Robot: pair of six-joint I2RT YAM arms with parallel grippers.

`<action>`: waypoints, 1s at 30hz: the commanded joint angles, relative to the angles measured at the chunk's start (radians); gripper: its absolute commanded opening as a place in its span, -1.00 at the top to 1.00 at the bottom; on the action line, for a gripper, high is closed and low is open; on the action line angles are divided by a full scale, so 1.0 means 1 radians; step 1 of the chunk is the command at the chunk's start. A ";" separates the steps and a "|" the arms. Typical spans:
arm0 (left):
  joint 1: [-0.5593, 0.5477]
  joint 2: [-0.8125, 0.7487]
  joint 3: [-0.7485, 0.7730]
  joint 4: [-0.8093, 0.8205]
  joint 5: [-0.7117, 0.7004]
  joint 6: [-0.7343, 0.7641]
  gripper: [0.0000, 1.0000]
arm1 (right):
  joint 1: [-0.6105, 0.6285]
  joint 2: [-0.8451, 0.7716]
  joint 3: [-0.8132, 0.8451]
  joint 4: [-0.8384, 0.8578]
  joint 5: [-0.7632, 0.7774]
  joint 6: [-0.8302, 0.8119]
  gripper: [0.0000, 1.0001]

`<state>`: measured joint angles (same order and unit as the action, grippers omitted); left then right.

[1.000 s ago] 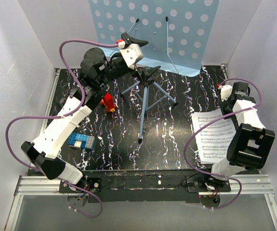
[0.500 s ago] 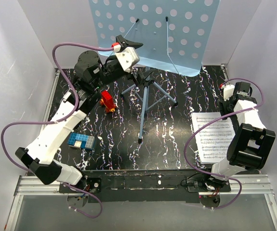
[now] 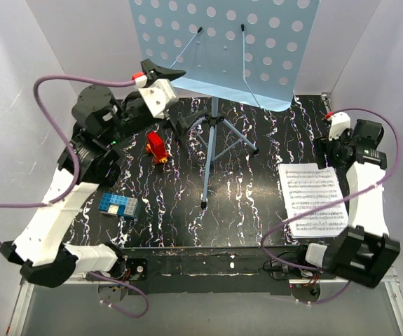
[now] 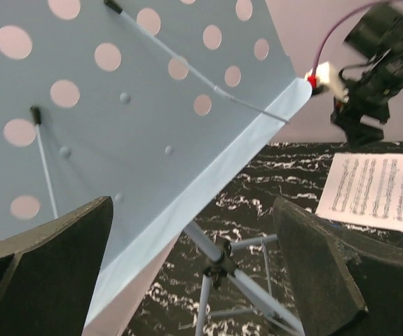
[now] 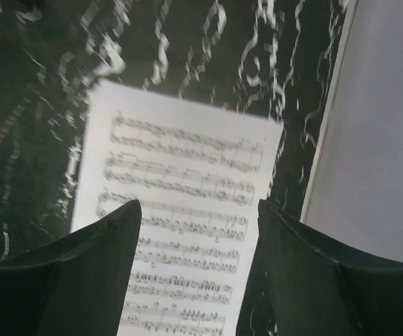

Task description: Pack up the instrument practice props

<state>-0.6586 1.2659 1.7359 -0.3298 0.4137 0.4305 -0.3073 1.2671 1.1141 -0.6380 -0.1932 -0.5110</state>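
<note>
Light-blue music stand [image 3: 219, 80]: stands upright at the back middle of the black marbled table [image 3: 250, 210], with a wide desk plate full of round holes, two thin wire page holders on it, a thin pole and spread tripod legs. White sheet-music page [image 3: 313, 199]: lies flat on the right side of the table, printed with many staves, well apart from the stand. Left gripper [image 4: 190, 210]: hovers wide open near the lower edge of the plate, holding nothing; right gripper [image 5: 197, 210]: hangs open above the page, with nothing between the fingers.
</note>
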 commanded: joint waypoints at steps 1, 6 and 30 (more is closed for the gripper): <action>0.017 -0.080 -0.048 -0.182 -0.088 0.065 -0.96 | 0.037 -0.182 -0.062 0.035 -0.234 0.003 -0.47; 0.072 -0.190 -0.272 -0.207 -0.037 0.149 -0.96 | 0.273 -0.369 -0.221 0.055 -0.250 -0.202 -0.43; 0.202 0.070 -0.717 0.678 0.149 -0.262 -0.43 | 0.658 0.138 0.045 0.452 -0.247 -0.221 -0.26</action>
<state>-0.4625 1.3193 1.0718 0.1516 0.5144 0.1566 0.3298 1.3647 1.0748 -0.2413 -0.4278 -0.7506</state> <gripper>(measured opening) 0.711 0.631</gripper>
